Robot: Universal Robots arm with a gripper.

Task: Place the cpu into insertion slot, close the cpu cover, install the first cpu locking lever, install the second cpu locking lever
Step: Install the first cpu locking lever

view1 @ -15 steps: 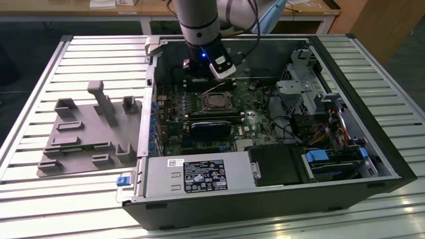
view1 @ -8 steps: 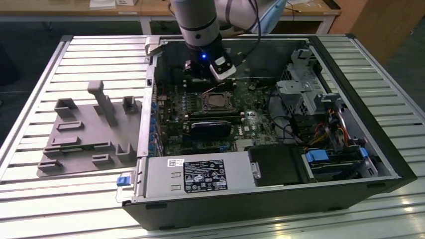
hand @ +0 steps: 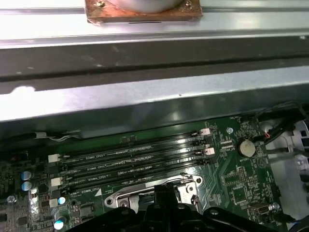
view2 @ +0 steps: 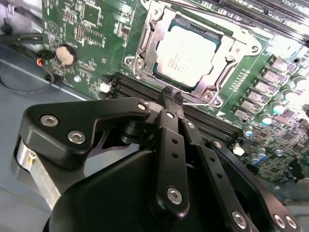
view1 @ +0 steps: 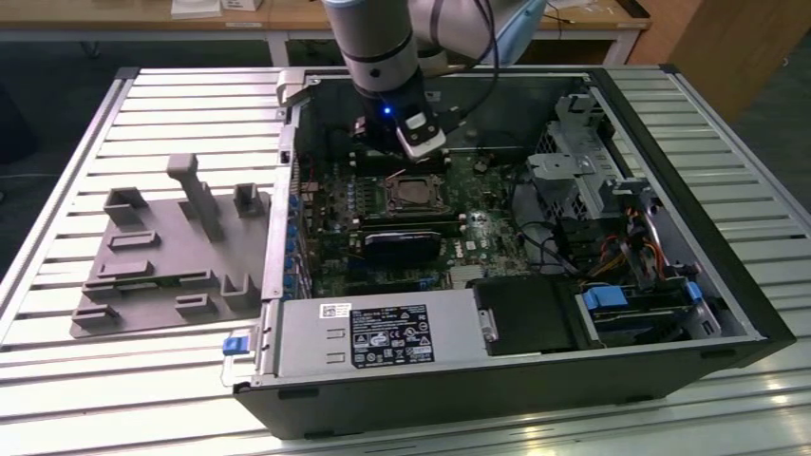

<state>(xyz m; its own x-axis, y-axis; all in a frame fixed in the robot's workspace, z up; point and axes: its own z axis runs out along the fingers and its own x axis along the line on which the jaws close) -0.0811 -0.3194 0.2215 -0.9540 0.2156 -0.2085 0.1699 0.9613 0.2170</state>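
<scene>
End effector [view2: 172, 99] inside the open computer case [view1: 507, 385] on the slatted worktop [view1: 152, 104]. Its fingers are drawn together with nothing visibly gripped, the tips over the memory slots [view2: 219, 126]. Just ahead of the tips, the cpu [view2: 186, 54] sits in the insertion slot [view2: 140, 62], framed by the cpu cover [view2: 231, 48].

An open black computer case [view1: 507, 389] is laid on its side on a slatted metal worktop [view1: 140, 389]. A grey moulded holder [view1: 152, 271] is set on the worktop at the exterior view's left of the case. Inside, a labelled silver power supply [view1: 380, 332] is seen along the near wall, with a blue-tabbed drive bay [view1: 611, 298] towards the exterior view's right. Long black memory slots [hand: 135, 162] and a coin battery [hand: 245, 147] are mounted on the green circuit board [view1: 497, 237].
</scene>
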